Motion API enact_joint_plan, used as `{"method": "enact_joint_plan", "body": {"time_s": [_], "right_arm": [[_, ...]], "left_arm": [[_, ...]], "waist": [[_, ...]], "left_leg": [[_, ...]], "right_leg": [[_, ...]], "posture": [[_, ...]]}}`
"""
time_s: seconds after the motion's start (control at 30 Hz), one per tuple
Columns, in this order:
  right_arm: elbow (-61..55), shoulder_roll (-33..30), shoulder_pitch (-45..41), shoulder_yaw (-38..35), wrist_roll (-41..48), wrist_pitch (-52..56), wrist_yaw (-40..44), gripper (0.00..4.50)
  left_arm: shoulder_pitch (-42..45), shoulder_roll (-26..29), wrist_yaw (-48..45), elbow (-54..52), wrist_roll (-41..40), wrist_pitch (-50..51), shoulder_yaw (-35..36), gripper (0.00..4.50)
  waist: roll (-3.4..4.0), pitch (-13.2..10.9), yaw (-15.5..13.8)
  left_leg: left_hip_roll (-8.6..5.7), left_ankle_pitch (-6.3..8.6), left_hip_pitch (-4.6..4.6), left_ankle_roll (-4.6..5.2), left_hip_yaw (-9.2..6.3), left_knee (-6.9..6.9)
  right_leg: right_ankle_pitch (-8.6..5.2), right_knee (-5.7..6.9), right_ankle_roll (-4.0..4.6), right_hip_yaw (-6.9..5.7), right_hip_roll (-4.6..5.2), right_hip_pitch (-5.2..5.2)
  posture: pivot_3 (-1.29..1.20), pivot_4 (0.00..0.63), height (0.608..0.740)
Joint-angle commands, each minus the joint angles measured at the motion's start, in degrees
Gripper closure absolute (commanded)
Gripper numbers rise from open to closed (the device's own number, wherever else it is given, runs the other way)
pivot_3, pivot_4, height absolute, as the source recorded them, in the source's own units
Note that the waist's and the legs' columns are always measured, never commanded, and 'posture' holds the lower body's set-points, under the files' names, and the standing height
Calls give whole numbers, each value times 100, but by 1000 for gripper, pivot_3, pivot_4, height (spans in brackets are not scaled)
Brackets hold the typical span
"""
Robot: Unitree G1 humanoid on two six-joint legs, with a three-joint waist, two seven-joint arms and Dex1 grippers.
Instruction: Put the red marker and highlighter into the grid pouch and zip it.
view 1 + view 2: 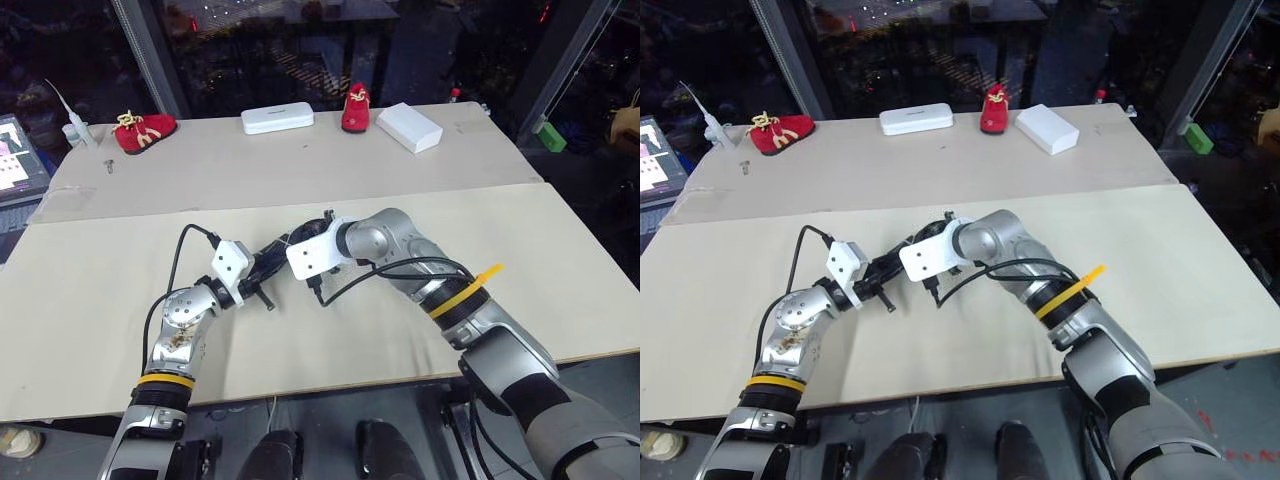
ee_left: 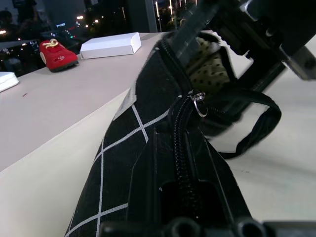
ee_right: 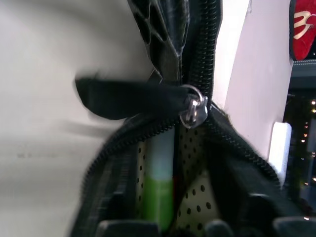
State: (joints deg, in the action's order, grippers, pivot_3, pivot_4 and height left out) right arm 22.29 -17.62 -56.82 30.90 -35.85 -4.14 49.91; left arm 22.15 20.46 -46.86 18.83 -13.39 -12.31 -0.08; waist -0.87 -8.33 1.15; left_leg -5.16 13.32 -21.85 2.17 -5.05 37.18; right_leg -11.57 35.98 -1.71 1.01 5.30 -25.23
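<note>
The grid pouch, black with thin white lines, is held off the table between my two grippers. My left gripper is shut on its zipped end. Its zipper pull with a black loop sits partway along, and the mouth beyond it gapes, showing dotted lining. Inside lies the highlighter, pale mint above and bright green below. A thin red strip beside it is the red marker, mostly hidden. My right gripper stands open, its fingers on either side of the open mouth.
At the table's far edge lie a white hard case, a white box and two red shoes. A laptop sits at the far left. Bare tabletop surrounds the arms.
</note>
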Motion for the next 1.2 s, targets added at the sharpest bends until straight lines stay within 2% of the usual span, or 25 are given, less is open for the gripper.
{"method": "enact_joint_plan", "body": {"time_s": [0.03,0.17,0.33,0.47,0.53,0.6,0.73,0.83,0.97,1.2], "right_arm": [[-403,-333,44,-690,767,294,388,922],[-1174,-729,332,-1413,1897,876,1095,922],[-2532,-1231,991,-2344,3721,2606,2127,922],[-3233,-1631,1577,-2500,4397,3668,2300,922],[-3533,-1395,2102,-2254,4670,4792,1920,922],[-3610,-1172,2312,-2074,4675,5290,1498,922],[-3008,-224,2066,-1817,4283,5468,149,922],[-2551,248,1749,-1767,4198,5405,-386,922],[-2357,585,1301,-1731,4321,5425,-580,922],[-2300,710,1088,-1638,4481,5410,-614,922]], "left_arm": [[61,-1,3,-114,-11,-133,39,4500],[29,-9,6,-134,-12,-141,37,4500],[9,-22,11,-140,-12,-143,37,4500],[-20,-23,14,-149,-11,-146,45,4500],[-29,-24,29,-141,-13,-143,58,4500],[-34,-24,37,-140,-14,-144,64,4500],[-46,-47,60,-173,-7,-125,47,4500],[-63,-58,62,-203,-2,-110,26,4500],[-57,-52,54,-199,-7,-98,30,4500],[-41,-41,76,-175,-7,-105,51,4500]], "waist": [[0,0,-22],[0,0,-40],[0,0,-22],[-1,0,-34],[-2,2,-29],[-4,3,-25],[-4,3,-8],[-4,3,-24],[-4,3,-41],[-3,3,-32]], "left_leg": [[0,0,0,0,-1,0],[0,2,-7,3,-5,0],[4,5,-7,7,-6,0],[3,7,-3,11,-5,2],[3,7,0,11,-3,4],[11,8,8,12,-3,4],[9,7,6,9,9,4],[6,7,8,9,10,5],[3,8,1,9,10,4],[2,8,0,11,9,5]], "right_leg": [[0,0,0,-1,0,1],[0,-8,0,-5,1,2],[0,-9,0,-5,0,2],[0,-9,0,-3,4,10],[0,-8,0,-2,6,12],[0,-5,0,-2,4,17],[1,6,2,10,10,4],[2,5,1,8,8,5],[2,1,1,1,9,0],[2,2,0,-1,8,0]], "posture": [[0,150,740],[0,150,740],[0,150,740],[0,150,740],[0,150,740],[0,150,740],[0,150,740],[0,150,740],[0,150,740],[0,150,740]]}}
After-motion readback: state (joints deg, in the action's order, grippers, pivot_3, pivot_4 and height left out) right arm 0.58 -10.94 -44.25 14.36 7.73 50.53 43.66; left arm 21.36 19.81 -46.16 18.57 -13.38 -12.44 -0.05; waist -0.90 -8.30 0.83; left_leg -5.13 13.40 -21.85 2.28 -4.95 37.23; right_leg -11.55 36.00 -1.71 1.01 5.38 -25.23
